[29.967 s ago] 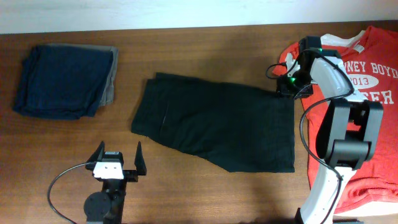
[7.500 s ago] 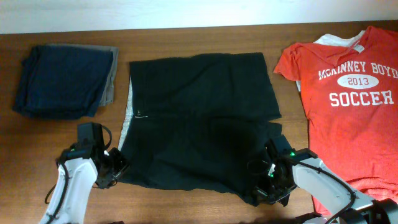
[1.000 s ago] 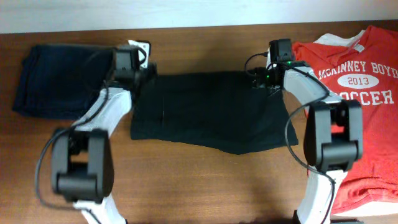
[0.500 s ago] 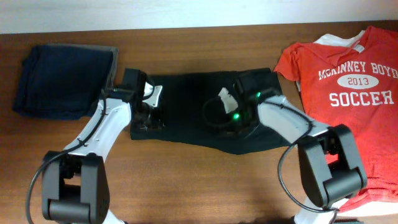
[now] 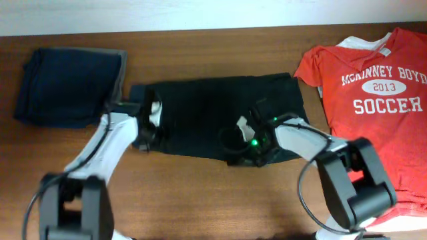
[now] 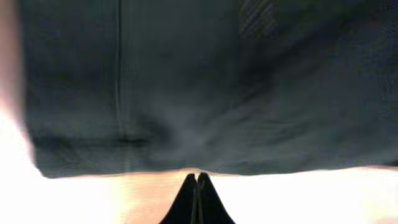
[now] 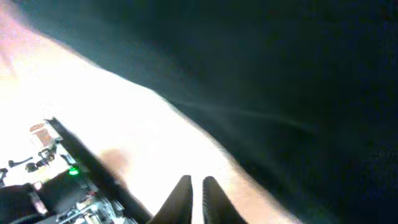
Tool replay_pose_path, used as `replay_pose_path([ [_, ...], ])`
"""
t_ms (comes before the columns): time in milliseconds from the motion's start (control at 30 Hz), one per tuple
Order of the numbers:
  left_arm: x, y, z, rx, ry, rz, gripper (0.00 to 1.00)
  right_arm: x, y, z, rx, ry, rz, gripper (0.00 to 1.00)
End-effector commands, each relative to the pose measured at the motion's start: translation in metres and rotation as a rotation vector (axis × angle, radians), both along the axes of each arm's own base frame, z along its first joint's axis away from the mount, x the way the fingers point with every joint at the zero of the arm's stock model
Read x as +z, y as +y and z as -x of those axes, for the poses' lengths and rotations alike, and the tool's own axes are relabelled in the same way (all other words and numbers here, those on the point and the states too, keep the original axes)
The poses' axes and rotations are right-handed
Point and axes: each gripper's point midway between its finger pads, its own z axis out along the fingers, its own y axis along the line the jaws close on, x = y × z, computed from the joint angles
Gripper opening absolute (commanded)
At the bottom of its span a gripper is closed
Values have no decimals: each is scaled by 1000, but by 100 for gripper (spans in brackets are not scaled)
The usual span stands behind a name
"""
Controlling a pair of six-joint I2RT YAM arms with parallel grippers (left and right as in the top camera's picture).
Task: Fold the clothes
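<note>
The clothes, a black pair of shorts point(image 5: 207, 107), lie folded into a flat band across the middle of the table. My left gripper point(image 5: 142, 143) is at their near left corner. In the left wrist view its tips point(image 6: 196, 177) are pressed together over bare table, just touching the hem of the shorts point(image 6: 217, 81), with nothing between them. My right gripper point(image 5: 230, 155) is at the shorts' near edge, right of centre. Its fingers point(image 7: 198, 182) stand almost together over the table, a thin slit between them and nothing in it. The dark cloth point(image 7: 298, 74) fills that view's upper right.
A red T-shirt point(image 5: 373, 100) with white lettering lies flat at the right end of the wooden table point(image 5: 200, 200). A folded navy and grey stack point(image 5: 67, 87) sits at the back left, close to the shorts' left end.
Both grippers have come from the far edge of the shorts across the cloth to its near edge. The right gripper's fingers have closed.
</note>
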Motion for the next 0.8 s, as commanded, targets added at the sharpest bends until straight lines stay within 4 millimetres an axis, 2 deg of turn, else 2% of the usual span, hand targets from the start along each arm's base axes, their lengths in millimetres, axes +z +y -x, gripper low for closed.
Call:
replay_pose_path([
  [0, 90, -25, -50, -24, -337, 154, 0, 74, 19, -34, 21, -208, -119, 15],
  [33, 97, -26, -61, -27, -391, 155, 1, 87, 19, -41, 14, -249, -129, 17],
  [67, 99, -28, -77, -29, -444, 163, 1, 97, 8, -57, -24, -308, -102, 22],
  [133, 92, -32, -99, -50, -502, 163, 1, 92, -14, -73, -87, -339, -21, 31],
  [167, 84, -34, -113, -60, -532, 163, 1, 82, -30, -79, -124, -333, 44, 33],
  [200, 74, -36, -124, -61, -542, 164, 1, 69, -51, -85, -165, -326, 144, 36],
  [233, 52, -38, -141, -61, -552, 166, 1, 60, -66, -87, -189, -321, 222, 37],
  [300, 12, -41, -163, -65, -563, 165, 1, 45, -85, -80, -199, -283, 339, 36],
  [333, -8, -43, -171, -64, -563, 165, 1, 42, -90, -76, -197, -266, 365, 37],
  [433, -42, -44, -178, -67, -552, 162, 1, 41, -92, -73, -195, -255, 380, 37],
  [467, -46, -44, -183, -67, -569, 164, 0, 41, -92, -73, -195, -255, 380, 37],
  [500, -41, -45, -187, -69, -594, 168, 1, 41, -92, -73, -195, -255, 380, 37],
  [533, -27, -47, -192, -72, -626, 175, 0, 41, -92, -73, -195, -255, 381, 37],
  [600, 32, -46, -195, -72, -687, 179, 1, 40, -92, -72, -195, -251, 382, 37],
  [633, 66, -42, -188, -66, -702, 178, 4, 40, -93, -71, -193, -245, 385, 37],
  [667, 91, -28, -175, -37, -685, 147, 8, 40, -93, -69, -192, -240, 386, 38],
  [700, 106, -9, -151, 1, -625, 96, 12, 39, -94, -68, -191, -235, 388, 37],
  [767, 102, 14, -109, 43, -480, 34, 34, 39, -93, -68, -190, -234, 388, 38],
])
